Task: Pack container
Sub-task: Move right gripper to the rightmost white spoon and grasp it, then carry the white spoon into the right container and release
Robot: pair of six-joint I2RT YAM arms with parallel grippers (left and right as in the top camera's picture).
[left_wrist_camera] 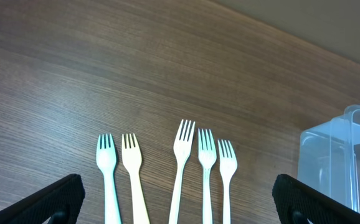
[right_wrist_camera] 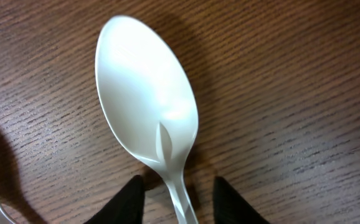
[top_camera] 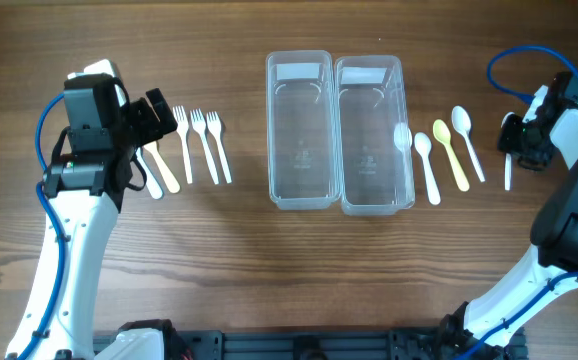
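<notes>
Two clear plastic containers stand side by side mid-table, the left one (top_camera: 299, 130) and the right one (top_camera: 373, 135). One white spoon (top_camera: 402, 137) lies on the table against the right container's right side. Several white forks (top_camera: 201, 142) lie left of them; they also show in the left wrist view (left_wrist_camera: 181, 155). My left gripper (top_camera: 154, 115) hangs wide open above the forks (left_wrist_camera: 177, 190), holding nothing. My right gripper (top_camera: 524, 140) is at the far right, low over a white spoon (right_wrist_camera: 146, 99) lying on the table. Its fingers (right_wrist_camera: 181, 198) straddle the spoon's handle with small gaps on both sides.
Two more white spoons (top_camera: 426, 165) (top_camera: 467, 138) and a yellow spoon (top_camera: 450, 152) lie in a row right of the containers. A corner of the left container shows in the left wrist view (left_wrist_camera: 339, 155). The wood table runs on in front.
</notes>
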